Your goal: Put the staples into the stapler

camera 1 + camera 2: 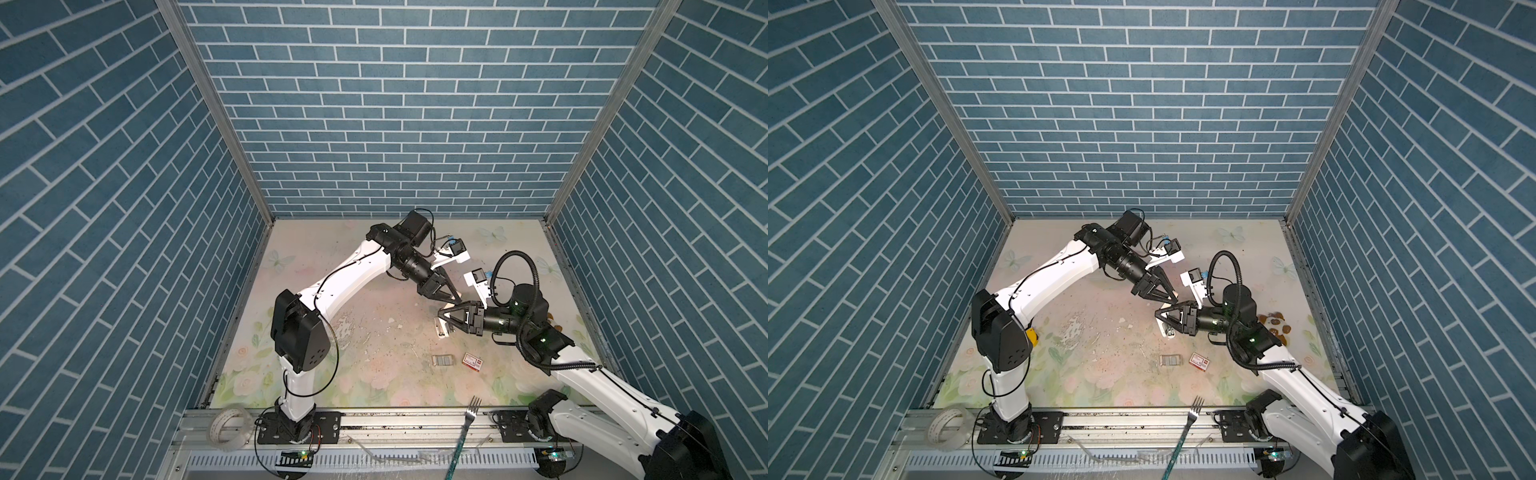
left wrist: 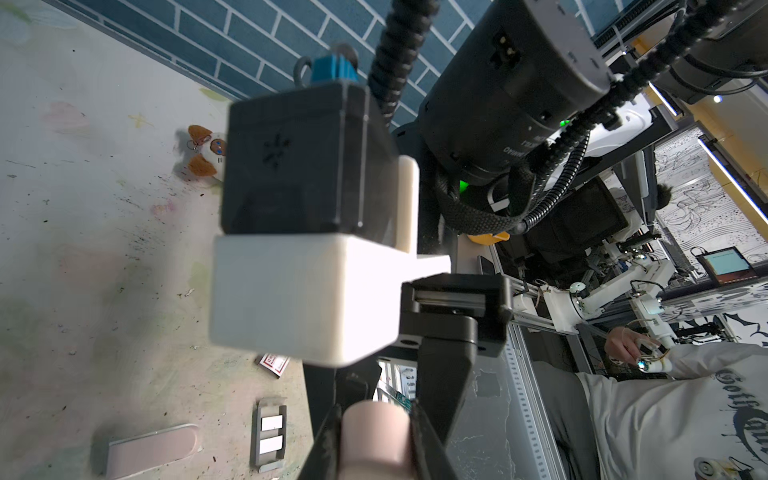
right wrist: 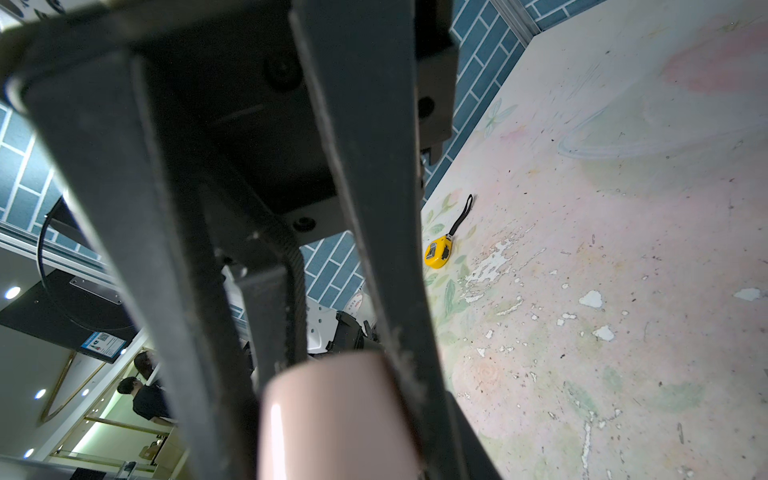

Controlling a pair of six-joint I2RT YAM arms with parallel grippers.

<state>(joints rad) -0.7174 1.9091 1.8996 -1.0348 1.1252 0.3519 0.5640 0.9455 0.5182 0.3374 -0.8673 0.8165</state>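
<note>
The left gripper (image 1: 456, 298) hangs over the middle of the table (image 1: 374, 332). In the left wrist view its fingers (image 2: 328, 444) are clamped on the rounded pink end of the stapler (image 2: 374, 436). The right gripper (image 1: 441, 316) points in from the right, its tips just beside the left one's. In the right wrist view the stapler's pink body also shows between the right fingers (image 3: 386, 249), but it cannot be told whether they pinch it or stand just off it.

A flat pink piece (image 1: 441, 330) with a metal edge lies on the table by the right gripper's tips. It cannot be told whether it joins the held part.

The staples (image 1: 441, 360) lie in their pale tray on the table, nearer the front edge and apart from both grippers. The white-and-red box (image 1: 473, 360) lies just to their right. A fork (image 1: 471, 409) rests across the front rail.
</note>
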